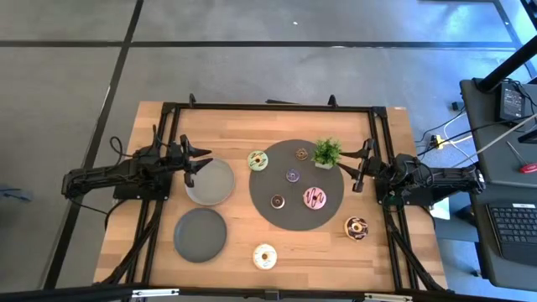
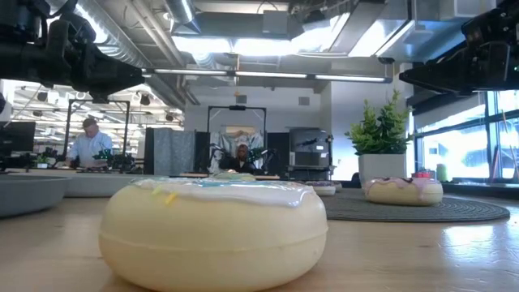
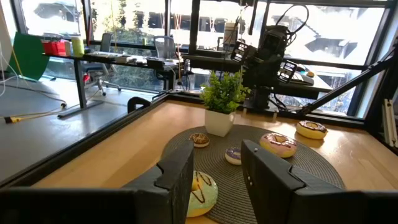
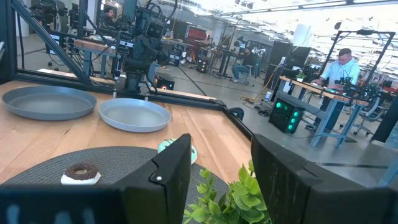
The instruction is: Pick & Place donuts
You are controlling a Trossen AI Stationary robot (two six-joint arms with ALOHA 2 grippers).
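On the counter (image 1: 226,122), I held both arms at their outer edges with no donut taken. I kept the left gripper (image 1: 191,159) spread beside a grey plate (image 1: 210,181) and the right gripper (image 1: 361,168) spread beside the potted plant (image 1: 326,152). Five donuts lay on the round mat (image 1: 268,186), including the pink donut (image 1: 315,198) and the pale-green donut (image 1: 258,160); the chocolate donut (image 1: 356,227) and cream donut (image 1: 264,256) lay off it. I judged the first pick pending: the next move required lowering a gripper over one donut.

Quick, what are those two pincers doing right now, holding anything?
Left pincer: open, empty, over a grey plate.
Right pincer: open, empty, beside the plant.
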